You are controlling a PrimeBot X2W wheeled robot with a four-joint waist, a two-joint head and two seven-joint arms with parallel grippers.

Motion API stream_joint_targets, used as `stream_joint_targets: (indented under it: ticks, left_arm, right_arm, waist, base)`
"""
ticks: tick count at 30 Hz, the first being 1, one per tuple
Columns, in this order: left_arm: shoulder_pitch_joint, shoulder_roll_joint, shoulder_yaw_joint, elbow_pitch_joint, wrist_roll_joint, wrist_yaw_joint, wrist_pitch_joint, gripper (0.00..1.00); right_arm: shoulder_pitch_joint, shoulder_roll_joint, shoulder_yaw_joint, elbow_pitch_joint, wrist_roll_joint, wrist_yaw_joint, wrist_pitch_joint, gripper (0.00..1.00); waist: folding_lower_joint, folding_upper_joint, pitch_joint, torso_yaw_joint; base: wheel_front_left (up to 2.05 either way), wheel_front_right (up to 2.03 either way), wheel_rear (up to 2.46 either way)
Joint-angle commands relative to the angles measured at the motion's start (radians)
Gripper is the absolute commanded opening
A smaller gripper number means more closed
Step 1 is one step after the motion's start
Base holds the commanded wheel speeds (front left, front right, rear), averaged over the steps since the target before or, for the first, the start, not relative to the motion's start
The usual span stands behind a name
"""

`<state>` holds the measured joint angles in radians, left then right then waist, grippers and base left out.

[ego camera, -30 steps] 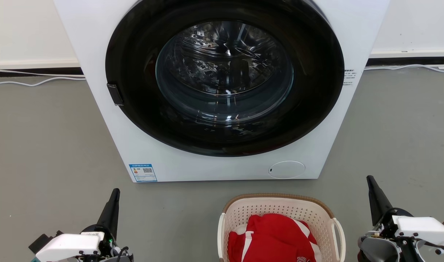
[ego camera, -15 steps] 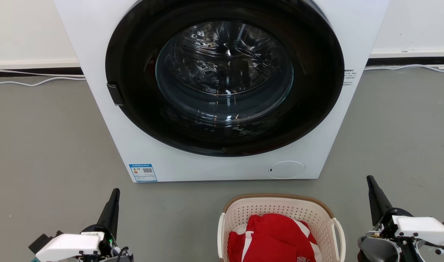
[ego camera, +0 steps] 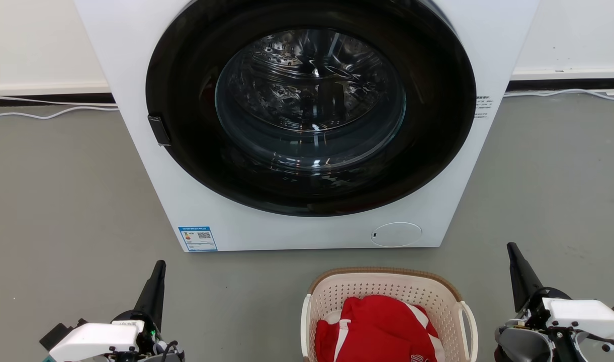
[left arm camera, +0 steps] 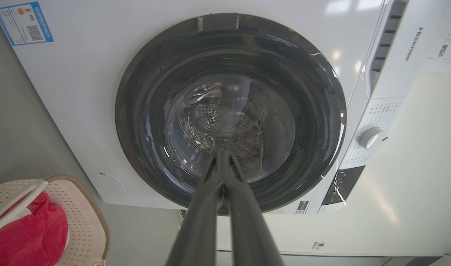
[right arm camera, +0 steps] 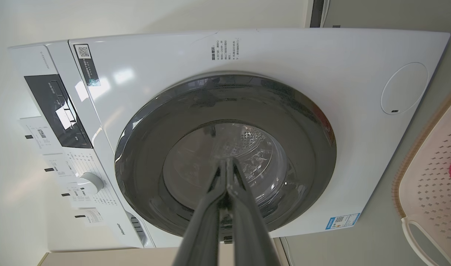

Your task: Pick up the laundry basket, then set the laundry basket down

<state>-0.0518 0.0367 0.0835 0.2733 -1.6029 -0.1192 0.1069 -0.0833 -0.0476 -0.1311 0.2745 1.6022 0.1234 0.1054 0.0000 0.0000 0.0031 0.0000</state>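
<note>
Dark-fingered left gripper: lower left, above the grey floor, well apart from the basket. Its two long fingers are pressed together to the tips, with nothing between them.
White front-loading washer: centre, with its round dark glass door shut. Both grippers point toward it.
Laundry basket: cream-white perforated plastic, rounded-rectangular, brown woven-look rim. It stands on the floor just in front of the washer, right of centre, between the grippers and nearer the right one. Its near edge is cut off by the frame.
Contents: red garment with white stripes, heaped loosely inside.
Handling (judgement): light. The thin perforated walls will likely flex if squeezed, and the smooth plastic may slip. The soft load could shift if the basket tilts.
Grip sites (judgement): white left loop handle and white right loop handle, one per gripper. Lift level.
Right gripper: lower right, near the basket's right side, not touching it. Fingers closed tip to tip, empty.
Status: pick-up not yet begun; fingers must part first.
</note>
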Motion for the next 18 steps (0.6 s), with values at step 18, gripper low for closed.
stream_joint_targets:
  ticks: [18]
  left_arm:
    - [-0.056, 0.013, 0.03, -0.029, -0.006, -0.012, 0.006, 0.0]
  right_arm:
    - [-0.025, -0.003, 0.018, -0.03, 0.007, 0.007, 0.007, 0.0]
  waist:
    - [0.0, 0.0, 0.0, 0.0]
  base:
    - [0.0, 0.0, 0.0]
